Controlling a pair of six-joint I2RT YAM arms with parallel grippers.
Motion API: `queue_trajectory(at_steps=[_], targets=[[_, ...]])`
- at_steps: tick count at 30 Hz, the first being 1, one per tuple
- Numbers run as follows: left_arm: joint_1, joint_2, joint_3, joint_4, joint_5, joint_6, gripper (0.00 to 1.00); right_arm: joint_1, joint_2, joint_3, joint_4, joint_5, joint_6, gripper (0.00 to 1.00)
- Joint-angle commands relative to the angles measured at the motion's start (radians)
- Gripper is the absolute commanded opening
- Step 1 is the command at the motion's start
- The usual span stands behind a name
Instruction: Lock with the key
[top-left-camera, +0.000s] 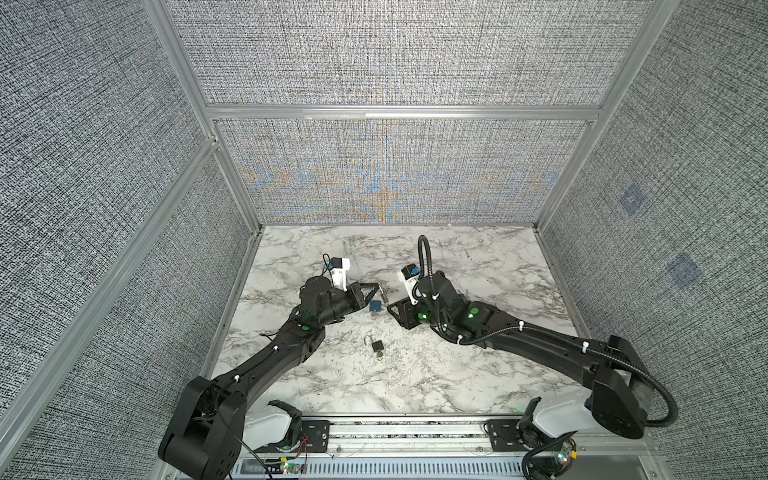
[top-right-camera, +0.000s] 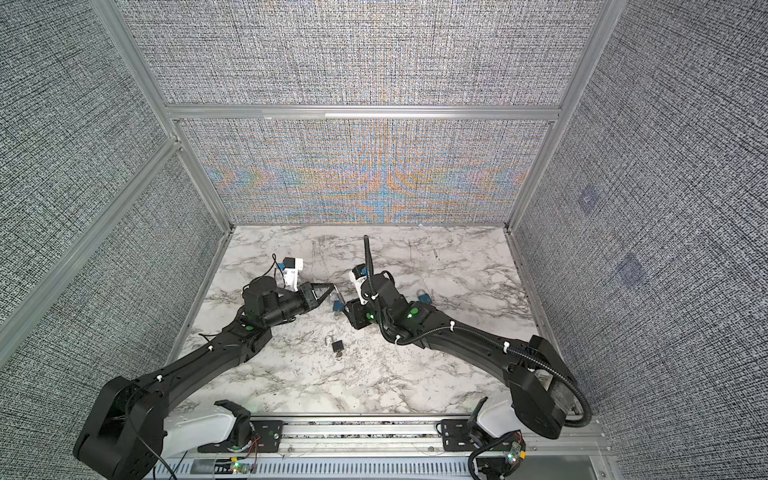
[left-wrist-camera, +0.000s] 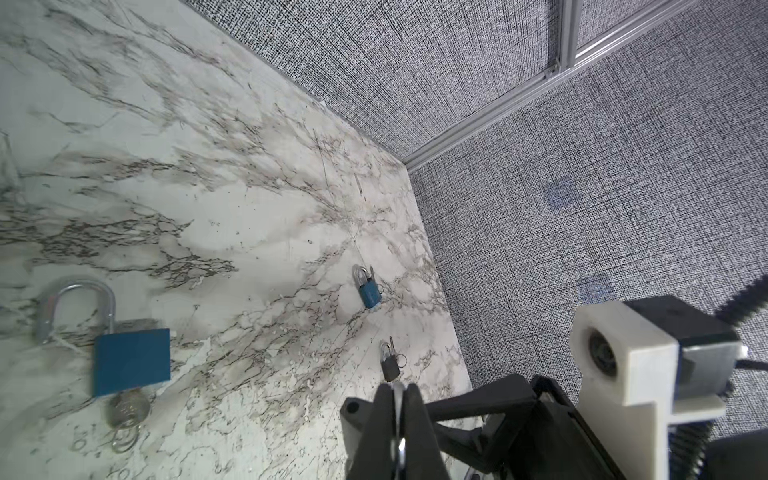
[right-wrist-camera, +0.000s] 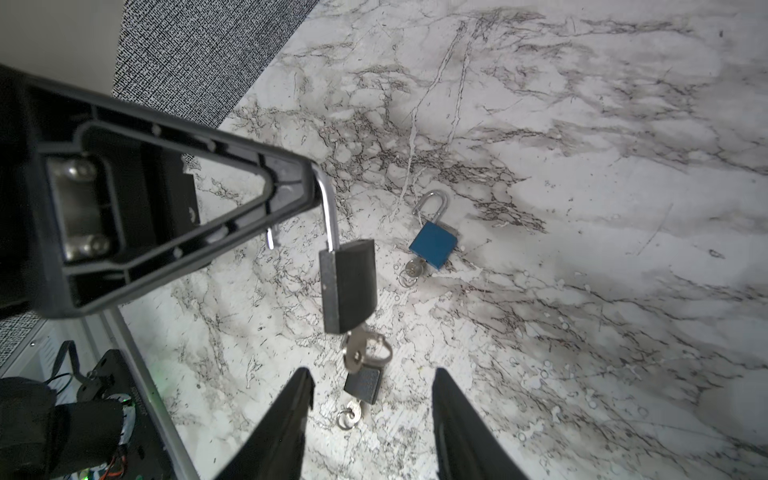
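Step in hand: presenting the lock for the key turn. My left pincer (left-wrist-camera: 399, 399) is clenched on the shackle (right-wrist-camera: 328, 216) of the grey padlock (right-wrist-camera: 349, 286). The padlock hangs clear of the desk (right-wrist-camera: 582, 208), between the two arms. The shackle's short leg stands free of the body, so I judge the lock not yet shut. Its key (right-wrist-camera: 355, 353) sits in the keyhole at the far end of the body, with a ring dangling.

My right pincer (right-wrist-camera: 372, 372) is released. Its jaws are spread and empty, near the key but not touching it.

Next move, as I judge it: line the right jaws up on the key's flat head, close lightly, seat the shackle, then turn. The lock looks free to swing, so a slow approach is called for.

Containers: none in view. A blue padlock (right-wrist-camera: 434, 245) and a second grey padlock (right-wrist-camera: 363, 384), each with its own key, lie bare on the desk.
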Motion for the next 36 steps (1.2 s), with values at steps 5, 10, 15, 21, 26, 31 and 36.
queue_trajectory(at_steps=[5,10,15,21,26,31,36], targets=[[-0.012,-0.029,0.014,-0.012,-0.030,-0.015,0.00,0.021,0.046,0.040,0.067,0.072,-0.044,0.45],[-0.015,-0.049,0.018,-0.026,-0.041,-0.016,0.00,0.022,0.066,0.048,0.100,0.080,-0.053,0.39],[-0.018,-0.061,0.021,-0.033,-0.042,-0.018,0.00,0.022,0.084,0.049,0.129,0.083,-0.053,0.31],[-0.020,-0.066,0.019,-0.044,-0.045,-0.015,0.00,0.023,0.091,0.053,0.142,0.090,-0.053,0.28],[-0.021,-0.065,0.020,-0.040,-0.046,-0.018,0.00,0.023,0.094,0.056,0.144,0.092,-0.055,0.27],[-0.021,-0.063,0.021,-0.038,-0.041,-0.017,0.00,0.023,0.097,0.054,0.146,0.102,-0.055,0.25],[-0.021,-0.067,0.020,-0.040,-0.042,-0.019,0.00,0.022,0.093,0.052,0.147,0.118,-0.056,0.10]])
